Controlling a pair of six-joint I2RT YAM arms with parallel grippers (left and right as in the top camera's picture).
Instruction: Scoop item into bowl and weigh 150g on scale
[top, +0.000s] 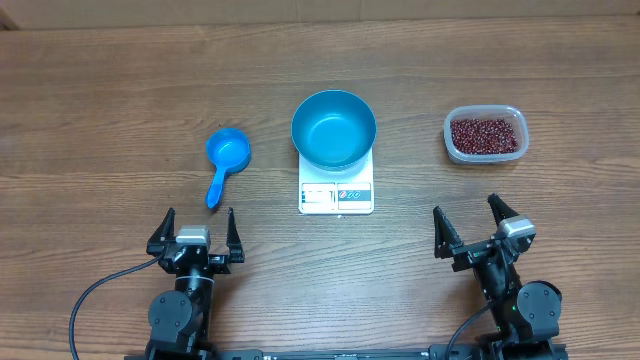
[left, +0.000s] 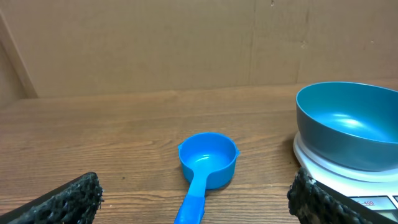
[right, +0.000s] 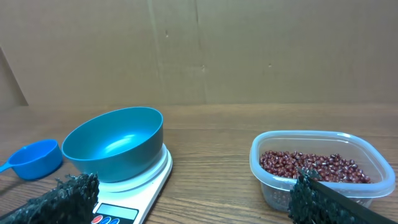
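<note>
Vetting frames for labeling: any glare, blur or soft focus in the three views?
Overhead: even light, sharp, faint sheen in the bowl. Left wrist: bright sheen inside the bowl; left end effector fingers soft at the bottom edge. Right wrist: beans sharp, mild sheen in the bowl; right end effector fingers soft.

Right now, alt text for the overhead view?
An empty blue bowl sits on a white scale at the middle of the table. A blue scoop lies on the left arm's side, a clear tub of red-brown beans on the right arm's. The left gripper and right gripper are open at the near edge, holding nothing.
</note>
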